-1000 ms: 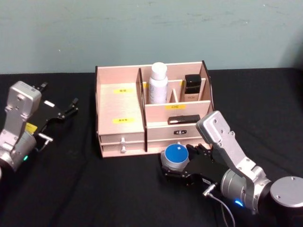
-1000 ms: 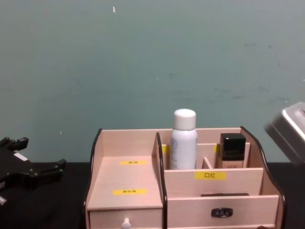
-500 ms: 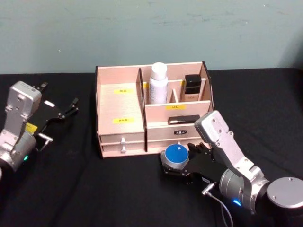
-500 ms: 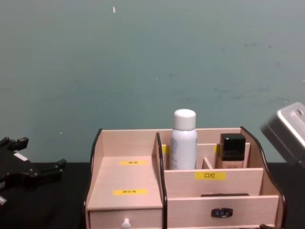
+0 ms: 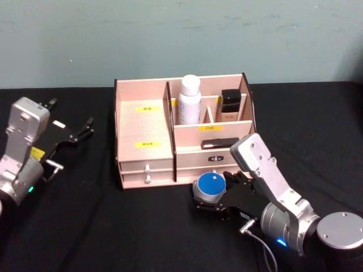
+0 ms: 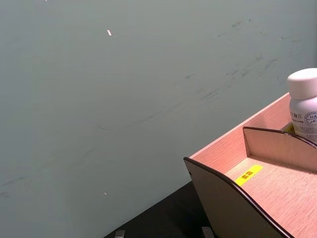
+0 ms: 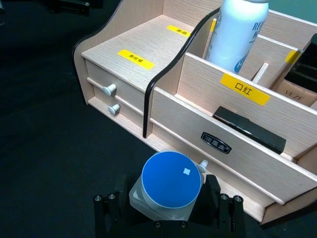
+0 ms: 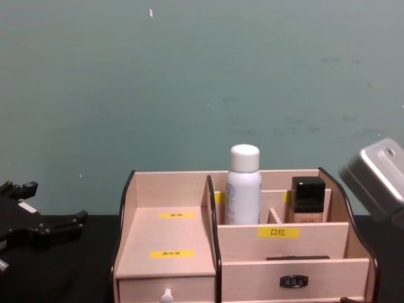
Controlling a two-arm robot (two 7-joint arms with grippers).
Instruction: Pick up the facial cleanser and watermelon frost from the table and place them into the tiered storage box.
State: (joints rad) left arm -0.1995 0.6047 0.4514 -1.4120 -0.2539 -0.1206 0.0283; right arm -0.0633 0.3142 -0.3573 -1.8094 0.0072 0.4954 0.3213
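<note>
**Jaws, right gripper:** open around the lower body of the watermelon frost, a round blue-lidded jar. The jar stands on the black bench, just in front of the tiered storage box.

**Jaws, left gripper:** spread apart and holding nothing. This arm is parked well to the left of the box.

**Hazards, as judged:**
- The jar sits close to the box's front face. A lift with any forward drift could catch the front wall or the drawer below it.
- The jaws are low on the jar, so it could tilt or slip on the way up.
- A careless path to the rear could knock over the upright bottle.

**Box contents:**
- Left stepped shelves with yellow labels: bare.
- Two white-knobbed drawers beneath them: shut.
- Rear middle compartment: the facial cleanser, a white bottle standing upright, apparently already delivered.
- Rear right compartment: a dark-capped bottle.
- Front tray in front of the labelled wall: a flat black item lying down.
- White-knobbed drawer below the front tray: shut.
</note>
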